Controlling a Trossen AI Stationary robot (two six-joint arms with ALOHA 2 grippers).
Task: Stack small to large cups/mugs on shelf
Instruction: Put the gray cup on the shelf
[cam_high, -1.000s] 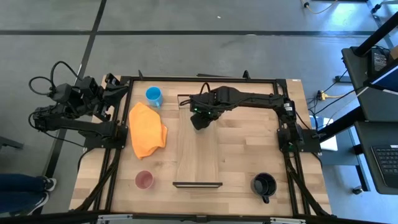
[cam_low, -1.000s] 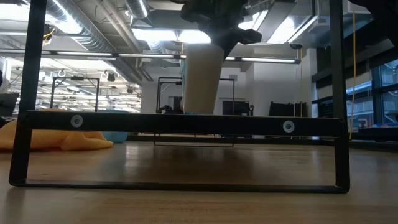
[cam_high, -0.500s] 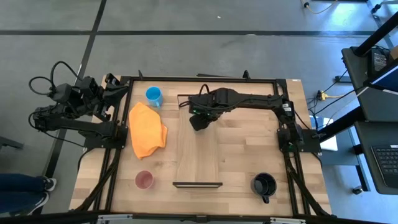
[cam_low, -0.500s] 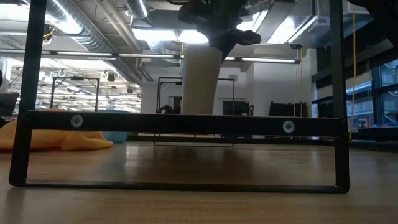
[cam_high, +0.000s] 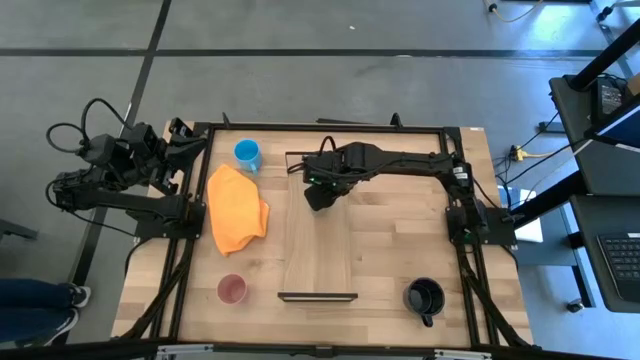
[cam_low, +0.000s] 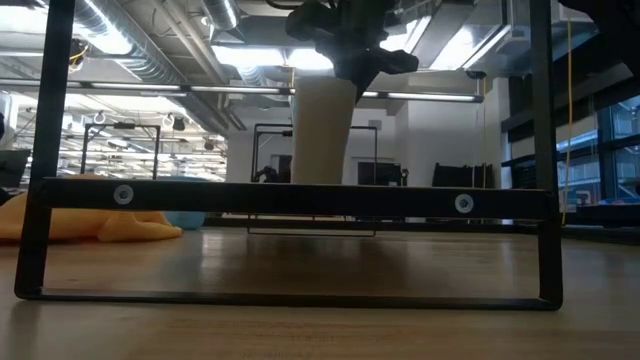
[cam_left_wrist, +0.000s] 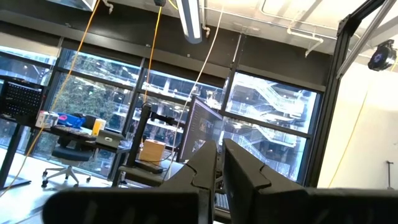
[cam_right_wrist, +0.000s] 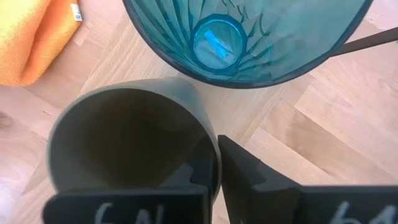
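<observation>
A: Where's the olive cup (cam_right_wrist: 130, 146)?
B: Pinched by the rim in the right gripper's (cam_high: 318, 193) jaws, above the shelf's (cam_high: 318, 250) 12 o'clock end, beside the tumbler (cam_right_wrist: 249, 37).
A: Left gripper (cam_left_wrist: 216, 163)?
B: Jaws pressed together, off the table's (cam_high: 400, 240) 9 o'clock side.

Cup (cam_right_wrist: 134, 146) in right claw (cam_right_wrist: 217, 180), beside tumbler (cam_right_wrist: 249, 37), over shelf (cam_high: 318, 235).

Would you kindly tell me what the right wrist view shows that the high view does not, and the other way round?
Only the right wrist view shows the teal tumbler, seen from above, beside the olive-green cup, whose rim sits between the right gripper fingers. Only the high view shows the blue mug, pink cup, black mug and the left gripper parked at the table's edge. Both show the orange cloth, the shelf and the wooden table.
</observation>
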